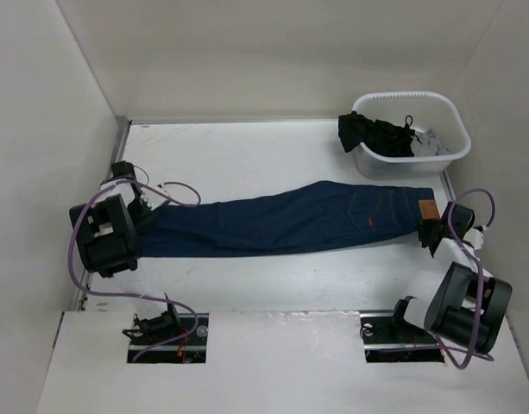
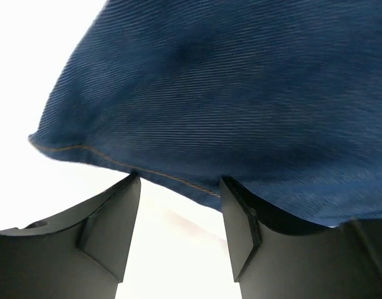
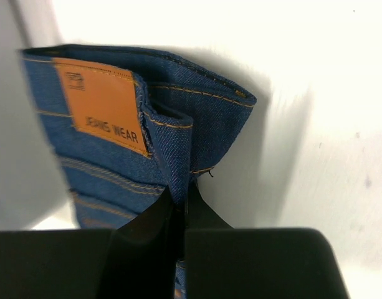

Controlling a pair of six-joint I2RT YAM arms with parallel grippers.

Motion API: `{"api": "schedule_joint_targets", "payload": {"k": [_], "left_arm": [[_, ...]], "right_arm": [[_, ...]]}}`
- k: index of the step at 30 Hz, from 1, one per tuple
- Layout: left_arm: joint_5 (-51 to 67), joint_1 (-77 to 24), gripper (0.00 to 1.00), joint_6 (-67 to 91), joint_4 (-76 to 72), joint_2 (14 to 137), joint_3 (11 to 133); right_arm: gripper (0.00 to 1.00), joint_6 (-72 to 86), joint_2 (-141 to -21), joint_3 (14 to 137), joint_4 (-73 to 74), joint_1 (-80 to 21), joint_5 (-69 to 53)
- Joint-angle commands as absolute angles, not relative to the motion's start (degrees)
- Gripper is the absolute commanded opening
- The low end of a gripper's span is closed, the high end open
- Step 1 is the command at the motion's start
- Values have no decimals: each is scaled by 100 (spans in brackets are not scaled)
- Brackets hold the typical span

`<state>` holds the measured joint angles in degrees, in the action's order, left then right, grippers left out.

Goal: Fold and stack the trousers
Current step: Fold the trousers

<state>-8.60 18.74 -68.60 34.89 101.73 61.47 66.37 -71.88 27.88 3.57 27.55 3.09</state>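
The dark navy jeans lie stretched out flat across the table, leg hems at the left and waistband with the tan patch at the right. My left gripper is at the leg hems. In the left wrist view it is open, with the stitched hem of the jeans lying right at its fingertips. My right gripper is at the waistband end. In the right wrist view it is shut on a fold of the jeans' waistband, beside the tan patch.
A white plastic basket stands at the back right, holding black garments with white bits, one draped over its left rim. White walls enclose the table on three sides. A raised white shelf runs along the near edge.
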Motion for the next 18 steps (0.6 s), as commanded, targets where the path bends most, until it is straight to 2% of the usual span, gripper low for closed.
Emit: {"api": "schedule_joint_targets", "payload": {"k": [1,5,10,14,16,18], "left_arm": [[-774,1833,52,-7040,1803,10889,6423],[-660,1684,54,-6987,1731,10978,7065],[-212,1727,56,-7460,2020,10215,7207],[192,1947,47,-8374,2802,9362,6708],[298,1938,35,-8708,2909,9010,6260],[316,1860,33,-8850,2970,8790,5908]], "right_arm": [[0,7242,-6707,2795,-325,2729,1053],[0,7076,-6802,2953,-299,2720,1161],[0,6882,-7119,3033,-360,2352,905],[0,6794,-7233,2909,-509,2316,844],[0,6689,-7286,2892,-571,2299,765],[0,6610,-7278,2883,-589,2264,773]]}}
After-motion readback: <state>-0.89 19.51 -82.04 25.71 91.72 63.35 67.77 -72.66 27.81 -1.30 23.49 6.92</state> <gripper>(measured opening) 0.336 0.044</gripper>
